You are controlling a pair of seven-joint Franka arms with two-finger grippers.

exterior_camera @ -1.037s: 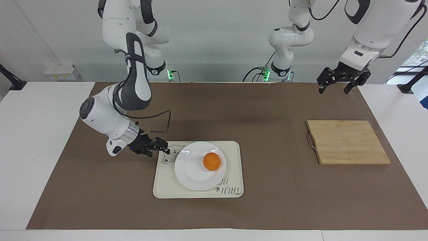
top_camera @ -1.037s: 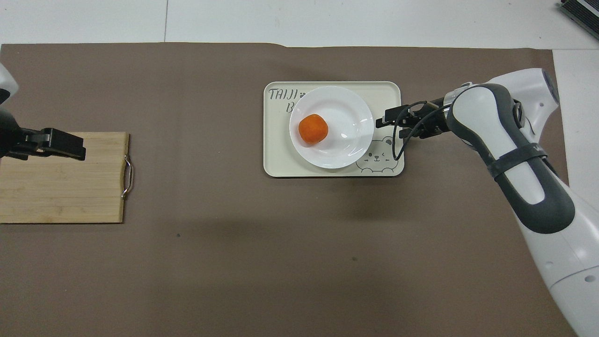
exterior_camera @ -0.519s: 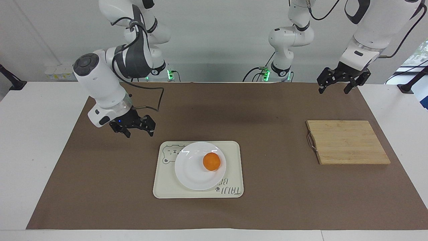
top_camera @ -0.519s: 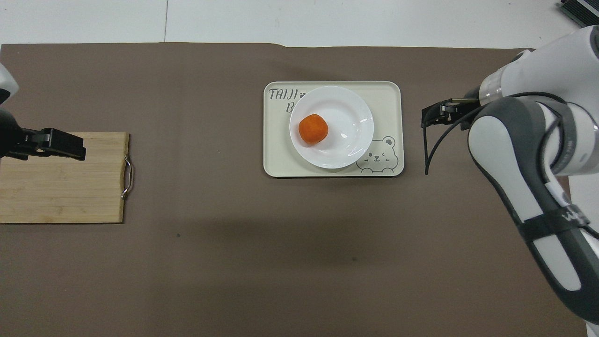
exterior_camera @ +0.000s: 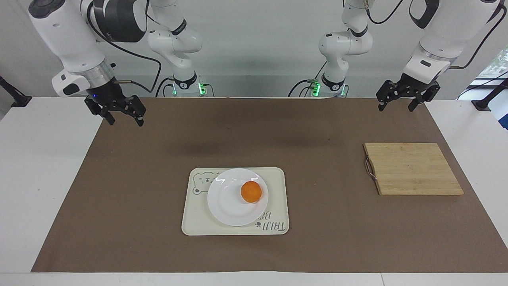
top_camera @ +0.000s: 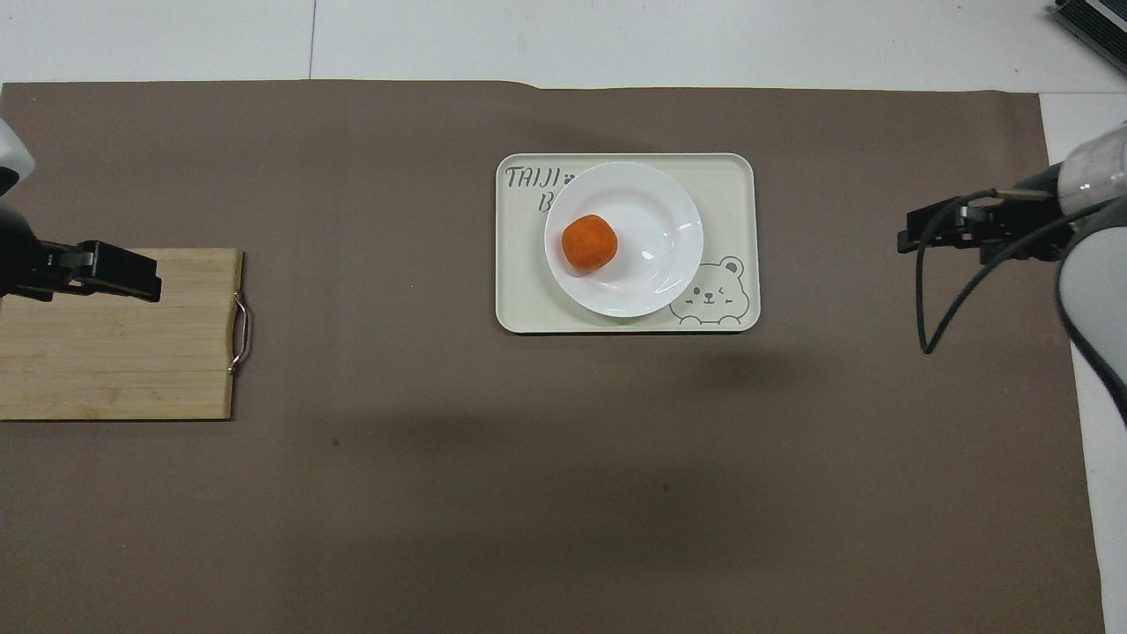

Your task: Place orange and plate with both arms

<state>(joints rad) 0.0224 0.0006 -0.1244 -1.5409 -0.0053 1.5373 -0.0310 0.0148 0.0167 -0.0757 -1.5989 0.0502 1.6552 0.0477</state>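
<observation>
Two black two-finger grippers hang in the air, both holding nothing. Landmark: rectangular cream tray with bear drawing [exterior_camera: 274, 198] [top_camera: 731, 176], mid brown paper mat [exterior_camera: 278, 131] [top_camera: 396, 484] on the white worktop [exterior_camera: 35, 178] [top_camera: 616, 35]. Round glossy white plate [exterior_camera: 228, 202] [top_camera: 656, 229] sits on the tray. Small bright-orange orange [exterior_camera: 251, 192] [top_camera: 589, 242] rests in the plate, off-centre toward the left arm's end. Right gripper [exterior_camera: 124, 118] [top_camera: 916, 240] is raised over the mat edge, well apart from the tray at the right arm's end, fingers spread wide. Left gripper [exterior_camera: 397, 105] [top_camera: 132, 274] is raised at the left arm's end, well apart from the tray, fingers spread wide. Rectangular bamboo cutting board with metal handle [exterior_camera: 412, 169] [top_camera: 123, 352] lies flat, well apart from the tray toward the left arm's end.
</observation>
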